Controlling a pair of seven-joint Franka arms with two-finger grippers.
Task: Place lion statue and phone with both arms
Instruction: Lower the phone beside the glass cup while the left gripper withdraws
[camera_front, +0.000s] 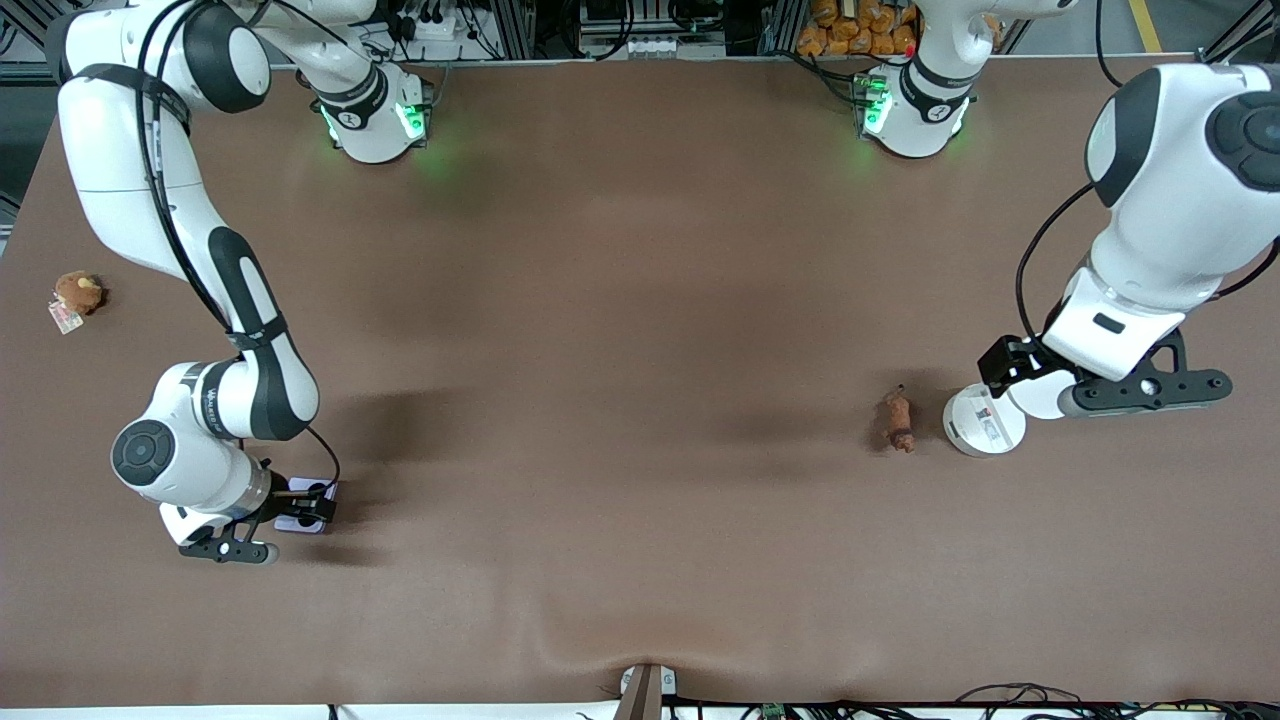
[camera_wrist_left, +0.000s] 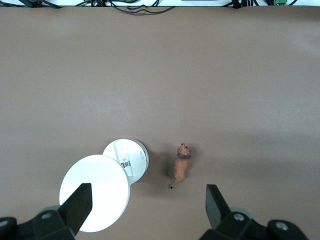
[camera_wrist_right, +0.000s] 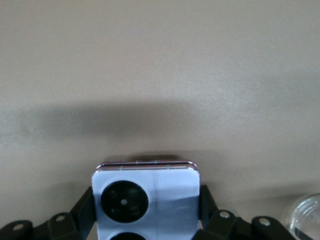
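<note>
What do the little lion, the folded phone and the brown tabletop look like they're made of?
The lion statue looks like moulded, painted plastic or resin: hard, matte orange-brown with a darker mane. The phone, between the right gripper's fingers, seems to have a smooth pale lavender glass or plastic face, glossy black camera circles and a shiny metallic-looking edge. The table appears covered in a matte brown sheet, slightly rippled near the front camera.

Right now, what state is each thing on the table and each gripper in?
phone: flat on table, between right gripper's fingers.
lion statue: lying on table, untouched.
white container: beside the lion, lid off.
right gripper: shut on phone.
left gripper: open, over container and lion.
</note>
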